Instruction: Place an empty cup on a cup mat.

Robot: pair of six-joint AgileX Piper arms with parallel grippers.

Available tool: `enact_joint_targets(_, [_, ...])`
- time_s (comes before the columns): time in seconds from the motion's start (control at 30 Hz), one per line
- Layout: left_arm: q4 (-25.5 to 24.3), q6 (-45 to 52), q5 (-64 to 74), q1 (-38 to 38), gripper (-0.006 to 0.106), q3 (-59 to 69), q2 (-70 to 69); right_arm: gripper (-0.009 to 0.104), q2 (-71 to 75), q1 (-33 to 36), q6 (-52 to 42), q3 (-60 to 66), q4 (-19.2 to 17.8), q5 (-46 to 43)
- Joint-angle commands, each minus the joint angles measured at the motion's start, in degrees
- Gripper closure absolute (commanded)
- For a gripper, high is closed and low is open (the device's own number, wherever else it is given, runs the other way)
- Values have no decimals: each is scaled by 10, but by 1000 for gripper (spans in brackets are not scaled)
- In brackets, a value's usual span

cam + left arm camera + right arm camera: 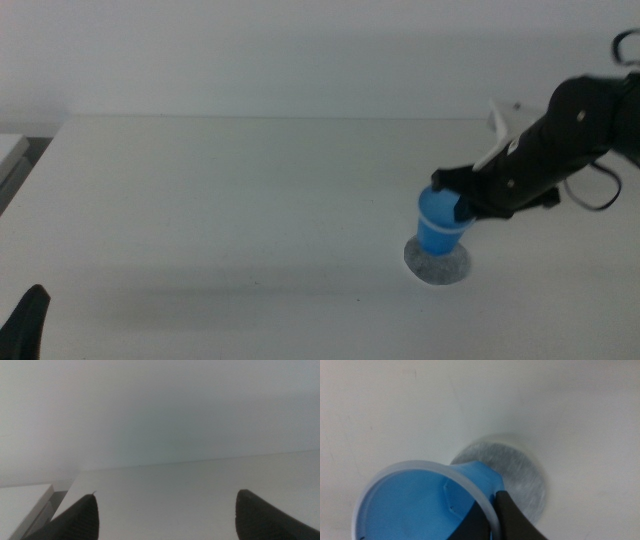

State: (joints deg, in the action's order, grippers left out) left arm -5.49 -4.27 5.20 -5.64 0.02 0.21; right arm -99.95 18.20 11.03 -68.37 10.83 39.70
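The blue cup [439, 226] with its white rim is upright with a slight tilt, its base over the speckled grey cup mat [437, 265] at the table's right middle. I cannot tell whether the base touches the mat. My right gripper [462, 200] comes in from the right and is shut on the cup's rim. In the right wrist view the gripper [492, 505] has one jaw inside the cup [420, 505] and one outside, with the mat [520, 470] behind the cup's base. My left gripper [165, 497] is open and empty. It waits at the bottom left corner [28, 318].
The white table [230, 200] ends at a pale wall at the back. A lower white surface [12, 150] sits beyond the table's left edge. A white piece [500, 125] shows behind the right arm.
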Motion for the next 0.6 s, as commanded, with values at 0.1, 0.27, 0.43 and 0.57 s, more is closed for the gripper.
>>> enact_joint_targets(0.1, [4, -2, -3, -2, 7, 0, -2, 98, -11, 6, 15, 20, 0, -31])
enact_joint_targets(0.27, [4, -2, -3, -2, 7, 0, -2, 98, -20, 6, 15, 20, -10, -36])
enact_joint_targets(0.43, [4, -2, -3, -2, 7, 0, -2, 81, -20, 6, 10, 20, -16, -6])
enact_joint_targets(0.57, [4, -2, -3, -2, 7, 0, -2, 42, -20, 6, -5, 20, -14, 4])
